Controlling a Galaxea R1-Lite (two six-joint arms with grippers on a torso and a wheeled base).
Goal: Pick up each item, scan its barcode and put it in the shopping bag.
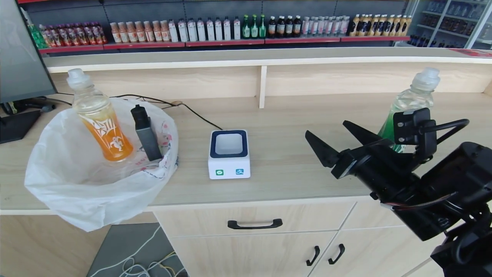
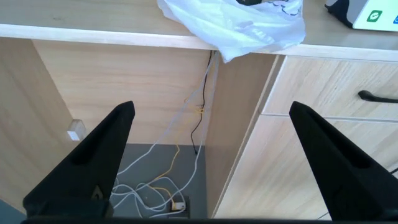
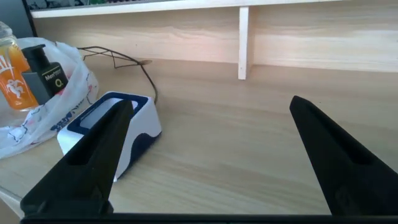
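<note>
A white shopping bag (image 1: pixel 77 181) sits open at the counter's left end and hangs over its front edge. In it stand an orange drink bottle (image 1: pixel 102 123) and a dark grey pump bottle (image 1: pixel 146 134). The white and blue scanner (image 1: pixel 229 154) rests mid-counter. A clear green bottle (image 1: pixel 411 98) stands at the right. Just in front of that bottle my right gripper (image 1: pixel 340 140) hovers above the counter, open and empty, pointing toward the scanner (image 3: pixel 106 124). My left gripper (image 2: pixel 211 112) is open and empty below counter height, facing the cabinet front under the bag (image 2: pixel 242 28).
A monitor (image 1: pixel 23 50) and its cables occupy the back left. A raised shelf with an upright divider (image 1: pixel 262 86) runs along the counter's back. Drawers with black handles (image 1: pixel 254 224) lie below. Loose cables (image 2: pixel 161 186) lie on the floor.
</note>
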